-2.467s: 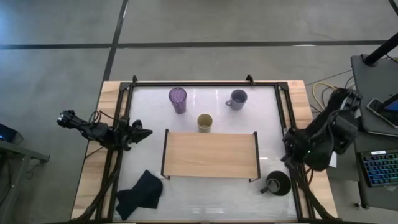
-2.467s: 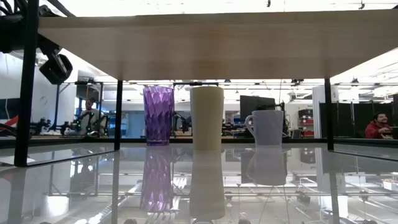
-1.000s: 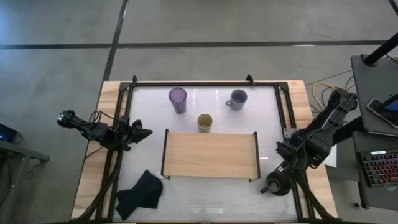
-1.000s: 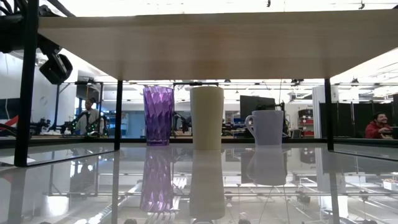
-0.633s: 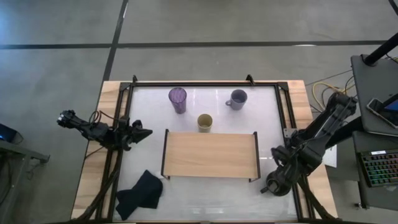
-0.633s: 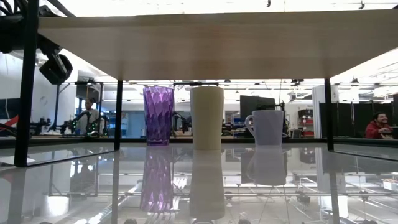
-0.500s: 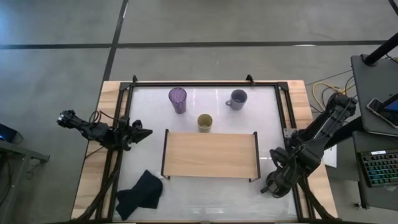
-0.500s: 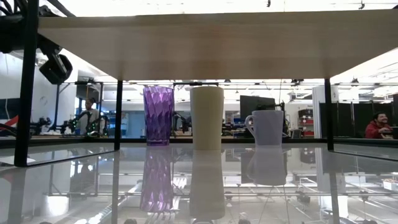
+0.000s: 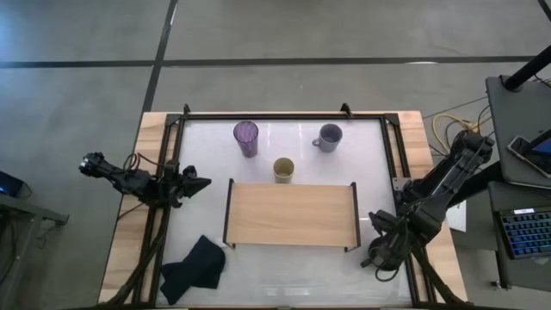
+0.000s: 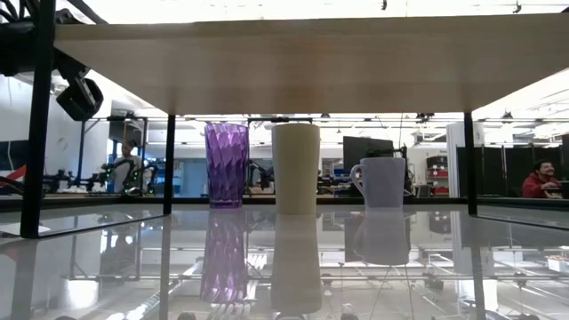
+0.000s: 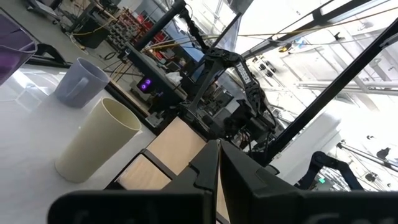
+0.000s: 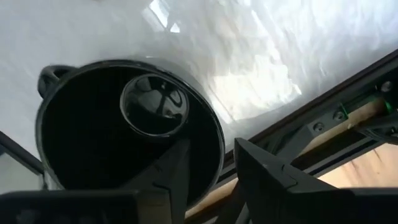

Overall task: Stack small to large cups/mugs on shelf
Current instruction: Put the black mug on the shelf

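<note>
The black mug (image 12: 124, 143) stands on the table to the right of the shelf (image 9: 291, 213), near the front edge. My right gripper (image 12: 214, 180) is down over it and hides most of it in the high view. It is open, one finger inside the mug and one outside. Behind the shelf stand the purple tumbler (image 9: 246, 138), the pale yellow cup (image 9: 284, 170) and the lavender mug (image 9: 328, 137), each on its base. My left gripper (image 9: 205, 182) waits shut at the table's left edge. My right gripper comes from above, pointing almost straight down, and straddles the black mug's rim (image 12: 219, 146) on the side away from the handle (image 12: 50, 74). One finger (image 12: 174, 174) is inside and one (image 12: 267, 177) outside. Whether they touch the wall I cannot tell. The mug stands upright on the table.
A dark cloth (image 9: 194, 267) lies at the near left corner. Black frame rails (image 9: 396, 164) run along the table's sides close to the black mug. The shelf top is bare wood.
My right gripper has moved toward the table's near edge and down over the black mug, so that its fingers now straddle the rim. The mug has stayed where it was.
</note>
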Tool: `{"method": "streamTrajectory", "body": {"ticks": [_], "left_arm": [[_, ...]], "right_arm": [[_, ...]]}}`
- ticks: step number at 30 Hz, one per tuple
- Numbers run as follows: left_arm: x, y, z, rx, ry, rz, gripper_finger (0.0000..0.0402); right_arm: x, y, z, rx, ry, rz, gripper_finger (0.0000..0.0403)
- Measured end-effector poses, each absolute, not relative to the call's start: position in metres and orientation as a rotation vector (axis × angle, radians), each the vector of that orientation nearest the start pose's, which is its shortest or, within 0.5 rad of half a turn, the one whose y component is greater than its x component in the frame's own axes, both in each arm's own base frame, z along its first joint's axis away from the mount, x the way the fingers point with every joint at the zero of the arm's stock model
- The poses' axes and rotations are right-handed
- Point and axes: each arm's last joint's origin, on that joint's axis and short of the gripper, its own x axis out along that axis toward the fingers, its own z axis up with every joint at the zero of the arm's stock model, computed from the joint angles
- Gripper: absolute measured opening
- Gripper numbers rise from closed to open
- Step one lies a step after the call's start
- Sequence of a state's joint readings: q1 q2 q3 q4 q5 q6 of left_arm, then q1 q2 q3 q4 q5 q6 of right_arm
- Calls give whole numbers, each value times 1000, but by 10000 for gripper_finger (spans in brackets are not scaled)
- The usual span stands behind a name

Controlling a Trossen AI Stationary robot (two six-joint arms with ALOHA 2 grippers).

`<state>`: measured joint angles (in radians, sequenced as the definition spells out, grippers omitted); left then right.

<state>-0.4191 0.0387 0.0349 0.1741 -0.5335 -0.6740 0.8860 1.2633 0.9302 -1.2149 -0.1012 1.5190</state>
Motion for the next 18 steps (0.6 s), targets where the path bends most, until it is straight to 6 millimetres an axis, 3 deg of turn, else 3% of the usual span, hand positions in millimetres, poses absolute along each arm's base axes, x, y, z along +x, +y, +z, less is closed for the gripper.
{"method": "streamTrajectory", "body": {"ticks": [18], "left_arm": [[91,-24,189,-751,-185,59,0]], "right_arm": [[117,150,218,547,1662,-463,109]]}}
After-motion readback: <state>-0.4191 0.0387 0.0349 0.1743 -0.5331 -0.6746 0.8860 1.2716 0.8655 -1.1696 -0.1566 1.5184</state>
